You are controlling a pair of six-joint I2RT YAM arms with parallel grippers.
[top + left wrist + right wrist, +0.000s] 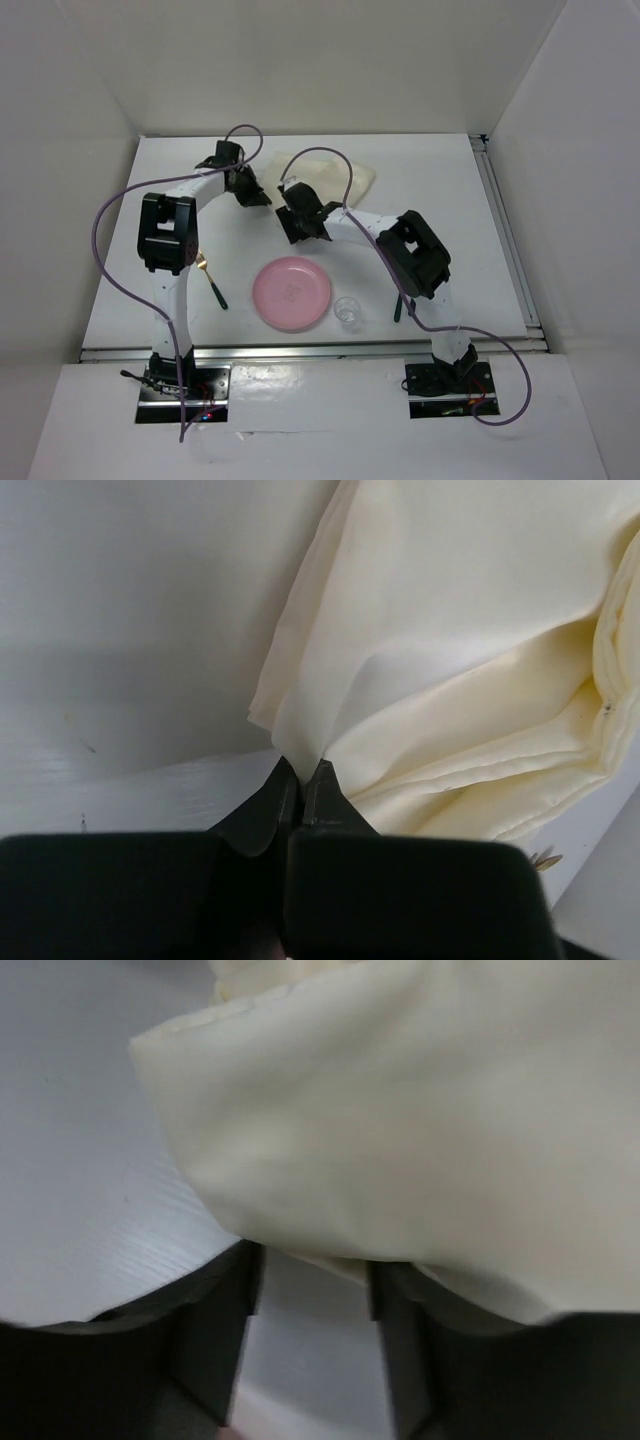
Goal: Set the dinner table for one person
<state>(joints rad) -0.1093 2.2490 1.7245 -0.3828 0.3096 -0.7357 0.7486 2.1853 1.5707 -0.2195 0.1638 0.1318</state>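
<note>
The white table (450, 200) spans the whole space between the pale walls and carries everything in view. The pink plate (291, 292) lies on its near-centre part. Just beside the plate, at its near right, a small clear glass (347, 311) stands upright. Left of the plate, and apart from it, lies a fork (210, 282) with a gold head and a dark handle. Its head points away from the near edge.

Beyond the plate, toward the far edge of the table, lies the cream cloth (335, 168), rumpled and folded over itself. The left fingers (301, 780) are beyond the plate and a little to its left. They are pressed together, pinching a corner of the cloth right at their tips. The fabric fans out from that pinch in soft folds.

The right fingers (312, 1290) are straight beyond the plate, at the cloth's nearer edge. They stand apart, with bare table showing in the gap between them. The cloth's edge drapes across both tips, and the wrist view does not show any grip on it.
</note>
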